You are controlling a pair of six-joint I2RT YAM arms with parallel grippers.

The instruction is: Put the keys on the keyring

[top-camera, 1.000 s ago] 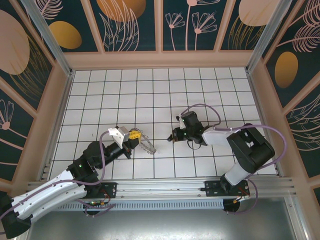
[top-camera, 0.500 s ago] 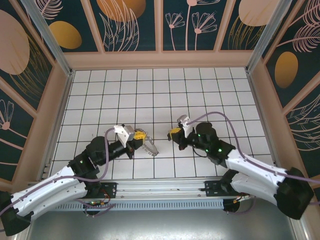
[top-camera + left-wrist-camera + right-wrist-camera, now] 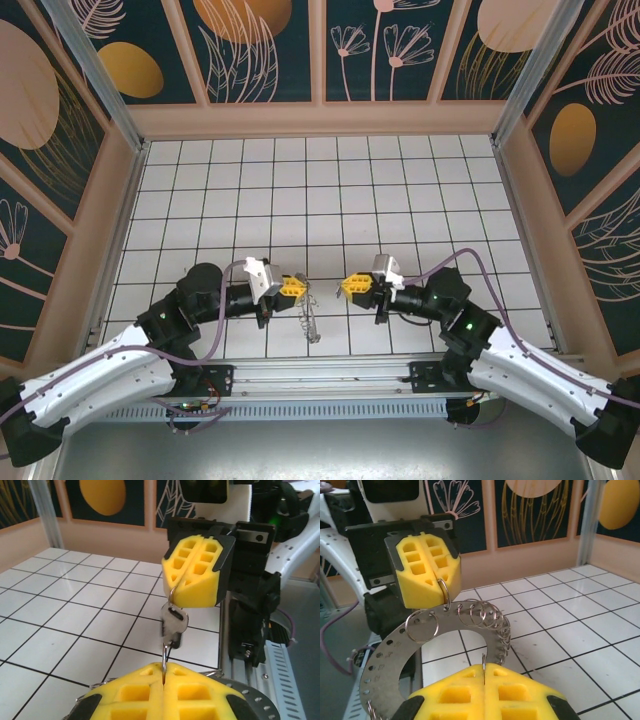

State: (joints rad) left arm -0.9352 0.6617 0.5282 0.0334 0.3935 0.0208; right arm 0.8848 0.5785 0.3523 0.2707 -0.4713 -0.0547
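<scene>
In the top view my left gripper [image 3: 297,287] and right gripper [image 3: 348,285] face each other tip to tip, about one tile apart. The keyring [image 3: 309,322] dangles below the left gripper. In the right wrist view it is a flat grey hoop [image 3: 385,665] fringed with small loops, and the left gripper [image 3: 436,580] is shut on one of those loops. The keys [image 3: 173,624], one small silver-and-dark piece, hang on a thin ring pinched by the shut right gripper [image 3: 186,582]. Each gripper's own jaws [image 3: 164,672] [image 3: 485,672] are closed on a thin wire.
The white tiled floor [image 3: 300,190] is walled in by peach panels on three sides. An aluminium rail [image 3: 330,385] with both arm bases runs along the near edge. Purple cables loop over both arms.
Both arms swung inward and their grippers turned to face each other. The left gripper kept hold of the keyring, which still hangs. The right arm's elbow dropped to the lower right.
</scene>
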